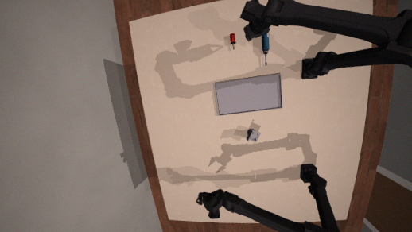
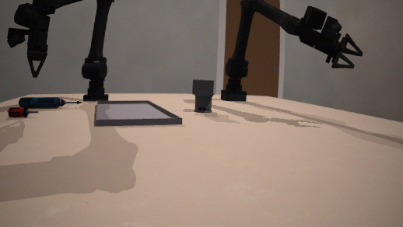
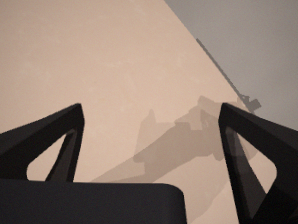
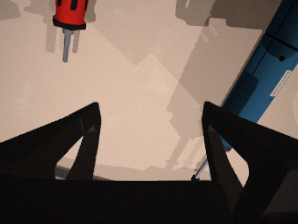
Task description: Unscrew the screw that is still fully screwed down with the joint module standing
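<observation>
The pale, beige counter point(image 1: 179, 119) point(image 2: 233, 175) point(image 3: 75, 75) point(image 4: 135, 85) is crossed by soft brown shadows of the arms, and a reddish wood border point(image 1: 137, 119) shows along its sides from above. Beyond it are plain grey walls point(image 2: 155, 47) and a brown door point(image 2: 261, 47) in a pale frame, with a small handle. The module point(image 1: 254, 135) point(image 2: 203, 97) stands upright on the counter, its blocky upper part above a rounder, narrower lower body; its screws are too small to tell apart. It sits near the shallow grey tray point(image 1: 248, 99) point(image 2: 138, 122), apart from it. On the tray's other side the blue driver point(image 1: 266, 43) point(image 2: 40, 103) point(image 4: 265, 80) and the shorter red driver point(image 1: 232, 39) point(image 2: 17, 112) point(image 4: 71, 12) lie flat, not touching each other. The right jaws point(image 1: 252, 32) point(image 2: 36, 75) point down above the counter by the two drivers, parted with nothing between them. The left jaws point(image 1: 200, 198) point(image 2: 358, 60) are spread wide and hold nothing, raised well apart from the module.
</observation>
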You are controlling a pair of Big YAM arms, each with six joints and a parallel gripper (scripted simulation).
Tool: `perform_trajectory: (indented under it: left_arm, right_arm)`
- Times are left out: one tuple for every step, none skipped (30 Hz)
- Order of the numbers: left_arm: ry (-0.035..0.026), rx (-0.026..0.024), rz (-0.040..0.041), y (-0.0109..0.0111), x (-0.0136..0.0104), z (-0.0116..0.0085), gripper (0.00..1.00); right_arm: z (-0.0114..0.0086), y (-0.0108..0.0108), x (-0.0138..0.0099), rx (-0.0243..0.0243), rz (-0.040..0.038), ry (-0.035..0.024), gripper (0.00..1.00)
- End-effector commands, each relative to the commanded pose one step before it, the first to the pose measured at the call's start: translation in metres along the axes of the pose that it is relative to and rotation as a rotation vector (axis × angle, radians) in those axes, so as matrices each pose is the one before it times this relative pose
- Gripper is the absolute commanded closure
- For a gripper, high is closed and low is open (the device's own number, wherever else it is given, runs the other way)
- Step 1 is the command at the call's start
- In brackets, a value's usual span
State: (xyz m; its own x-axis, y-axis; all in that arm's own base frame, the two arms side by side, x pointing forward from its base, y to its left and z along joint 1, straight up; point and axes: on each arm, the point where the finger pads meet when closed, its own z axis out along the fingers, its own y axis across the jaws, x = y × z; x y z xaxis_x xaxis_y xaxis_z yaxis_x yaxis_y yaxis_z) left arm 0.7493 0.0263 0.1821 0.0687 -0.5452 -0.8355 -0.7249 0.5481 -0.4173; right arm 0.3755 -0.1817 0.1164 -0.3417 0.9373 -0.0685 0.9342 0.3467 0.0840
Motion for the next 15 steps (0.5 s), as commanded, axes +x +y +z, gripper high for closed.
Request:
perform_trajectory:
  left_arm:
    - [-0.006,0.00144,-0.01828,-0.01386,-0.00376,0.01113,0.14]
    - [0.0,0.0,0.0,0.0,0.0,0.0,0.14]
    - [0.0,0.0,0.0,0.0,0.0,0.0,0.14]
    - [0.0,0.0,0.0,0.0,0.0,0.0,0.14]
    - [0.0,0.0,0.0,0.0,0.0,0.0,0.14]
    - [0.0,0.0,0.0,0.0,0.0,0.0,0.14]
    - [0.0,0.0,0.0,0.0,0.0,0.0,0.14]
    - [0.0,0.0,0.0,0.0,0.0,0.0,0.14]
    - [0.0,0.0,0.0,0.0,0.0,0.0,0.14]
    - [0.0,0.0,0.0,0.0,0.0,0.0,0.14]
    - [0.0,0.0,0.0,0.0,0.0,0.0,0.14]
    - [0.0,0.0,0.0,0.0,0.0,0.0,0.14]
    - [0.0,0.0,0.0,0.0,0.0,0.0,0.14]
    - [0.0,0.0,0.0,0.0,0.0,0.0,0.14]
    - [0.0,0.0,0.0,0.0,0.0,0.0,0.14]
  right_arm:
    - [-0.01123,0.02349,-0.01374,-0.01478,-0.09834,-0.00426,0.35]
    - [-0.00021,-0.00789,-0.00633,0.00259,0.02233,-0.00265,0.35]
    - [0.0,0.0,0.0,0.0,0.0,0.0,0.35]
    - [0.0,0.0,0.0,0.0,0.0,0.0,0.35]
    - [0.0011,0.01403,0.01016,-0.0007,-0.0563,0.00675,0.35]
    - [-0.00662,0.01281,-0.00375,-0.01428,-0.0344,-0.01166,0.35]
    - [-0.00268,0.0098,-0.00046,-0.00718,-0.03416,-0.00299,0.35]
    - [-0.0026,0.00968,-0.00087,-0.00659,-0.03416,-0.00342,0.35]
    - [-0.00253,0.00964,-0.00121,-0.00658,-0.03416,-0.00343,0.35]
    - [-0.00246,0.0096,-0.00155,-0.00657,-0.03416,-0.00345,0.35]
    - [-0.00239,0.00954,-0.00189,-0.00655,-0.03416,-0.00346,0.35]
    - [-0.00232,0.00947,-0.00222,-0.00654,-0.03416,-0.00347,0.35]
    - [-0.00224,0.00939,-0.00255,-0.00653,-0.03416,-0.00348,0.35]
    - [-0.00217,0.00929,-0.00288,-0.00652,-0.03416,-0.00349,0.35]
    - [-0.00209,0.00919,-0.00319,-0.00651,-0.03416,-0.0035,0.35]
